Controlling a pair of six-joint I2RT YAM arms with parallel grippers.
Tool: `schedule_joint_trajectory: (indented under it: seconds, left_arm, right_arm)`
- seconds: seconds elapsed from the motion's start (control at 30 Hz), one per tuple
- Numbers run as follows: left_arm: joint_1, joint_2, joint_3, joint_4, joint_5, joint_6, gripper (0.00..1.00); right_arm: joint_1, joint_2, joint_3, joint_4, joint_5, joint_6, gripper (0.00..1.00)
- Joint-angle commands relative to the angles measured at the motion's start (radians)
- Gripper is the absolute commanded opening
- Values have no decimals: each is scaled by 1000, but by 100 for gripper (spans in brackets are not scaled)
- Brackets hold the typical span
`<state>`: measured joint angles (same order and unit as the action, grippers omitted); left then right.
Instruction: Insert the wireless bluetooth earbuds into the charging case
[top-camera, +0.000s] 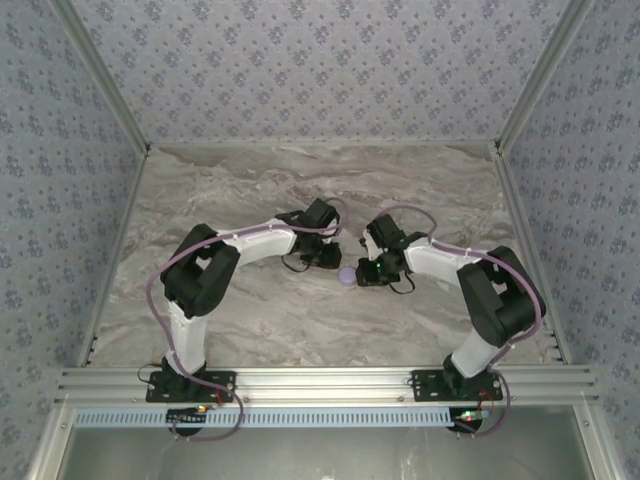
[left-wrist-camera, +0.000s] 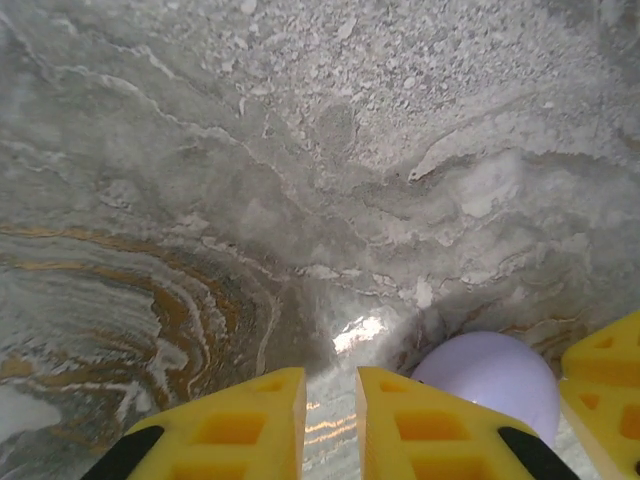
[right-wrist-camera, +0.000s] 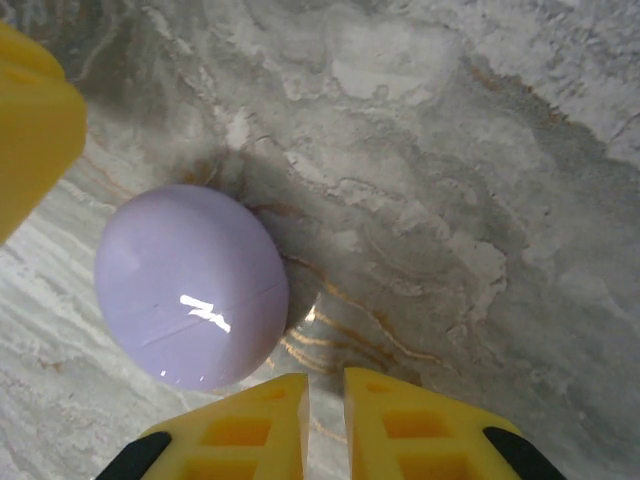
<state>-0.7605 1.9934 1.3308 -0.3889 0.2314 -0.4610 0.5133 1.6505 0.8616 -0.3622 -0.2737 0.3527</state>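
- Marbled grey table (top-camera: 250, 190), boxed in by blue-patterned walls (top-camera: 320, 60), carries the work, and both arms reach toward its middle.
- I see the charging case (right-wrist-camera: 190, 285) lying flat on the table between my two hands. Its lid is closed along the seam, and neither hand grips it.
- My left hand (left-wrist-camera: 330, 400) stands at a narrow slit with bare table showing through, so it holds nothing. The case sits just to the right of its fingertips, beside them and not between them.
- My right hand (right-wrist-camera: 326, 395) is pinched just as narrow and is empty. The case lies just left of its fingertips and a little ahead.
- With the lid down, I cannot tell whether the earbuds are already inside.
- I judge the step in hand to be the approach to the case, with opening not yet begun.
- Next, I think one hand must widen and settle around the case's lower half to steady it. The other must then catch the lid at the seam.
- The shell looks smooth and domed, so I expect an off-centre squeeze would make it skate across the polished table.
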Motion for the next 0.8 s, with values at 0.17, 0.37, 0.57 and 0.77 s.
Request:
schedule_joint_trajectory:
  seconds: [0.17, 0.37, 0.57, 0.77]
  left_arm:
    - [-11, 10, -9, 5, 39, 0, 19]
    - [-14, -48, -74, 1, 37, -19, 19]
    - [-29, -120, -148, 5, 29, -54, 20]
    - [-40, -161, -197, 25, 42, -72, 21]
  right_arm:
    - [7, 77, 70, 29, -11, 38, 18]
    - [7, 131, 125, 21, -23, 29, 18]
    - [8, 179, 187, 5, -33, 12, 18]
    - [11, 223, 242, -24, -39, -16, 19]
